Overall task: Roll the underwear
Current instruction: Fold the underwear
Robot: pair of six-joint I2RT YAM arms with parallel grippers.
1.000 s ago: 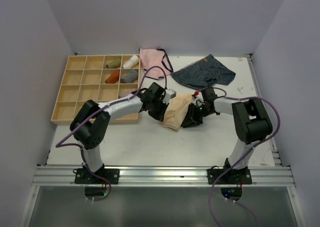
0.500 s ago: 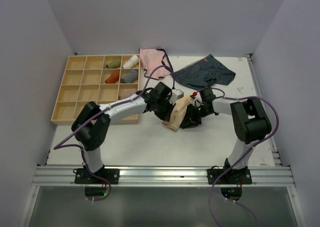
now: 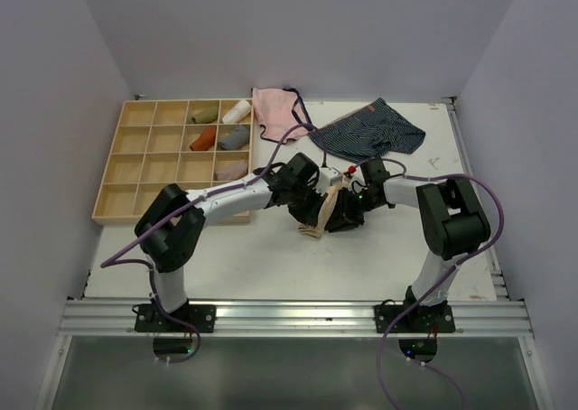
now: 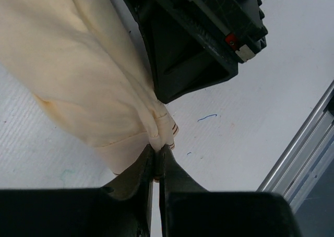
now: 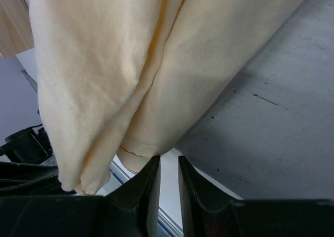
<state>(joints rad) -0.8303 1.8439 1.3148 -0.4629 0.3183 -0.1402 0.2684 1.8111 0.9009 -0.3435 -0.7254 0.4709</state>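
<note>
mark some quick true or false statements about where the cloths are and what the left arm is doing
1. The left tool is pinched shut on an edge of the underwear. True.
2. The underwear lies inside the wooden tray. False: it is on the table, to the right of the tray.
3. The navy striped pair lies near the far edge of the table, apart from the underwear. True.
4. Every compartment of the tray is empty. False: several at its far right hold small rolled cloths.
</note>
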